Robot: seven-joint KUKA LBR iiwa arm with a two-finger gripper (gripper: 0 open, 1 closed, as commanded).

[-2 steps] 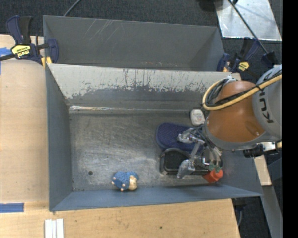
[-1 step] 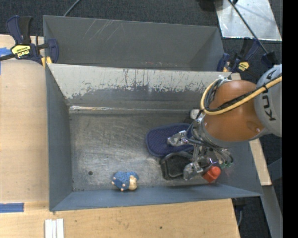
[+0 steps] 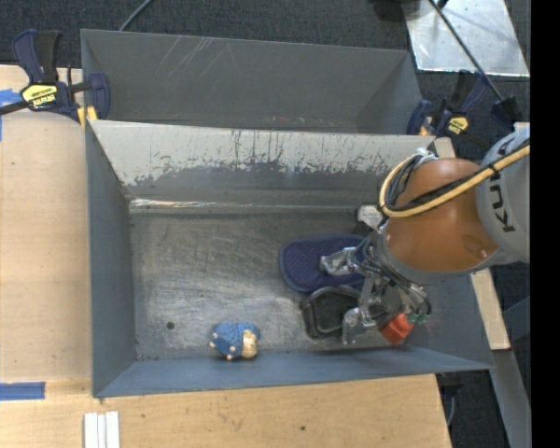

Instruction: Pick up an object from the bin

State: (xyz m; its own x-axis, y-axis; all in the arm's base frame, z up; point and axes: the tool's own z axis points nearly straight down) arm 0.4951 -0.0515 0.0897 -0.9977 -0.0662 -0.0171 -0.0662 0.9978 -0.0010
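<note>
Hovering low, the fingers [image 3: 345, 294] are standing wide apart, with the black looped thing [image 3: 323, 314] lying directly beneath them.

Arm [image 3: 443, 231] reaches in from the right, jaws lowered.

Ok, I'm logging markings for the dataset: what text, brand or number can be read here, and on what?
"KU": dark letters, sideways, on the arm's pale link; the rest is out of view.
No text readable on the blue slipper, the black object or the small blue toy.
</note>
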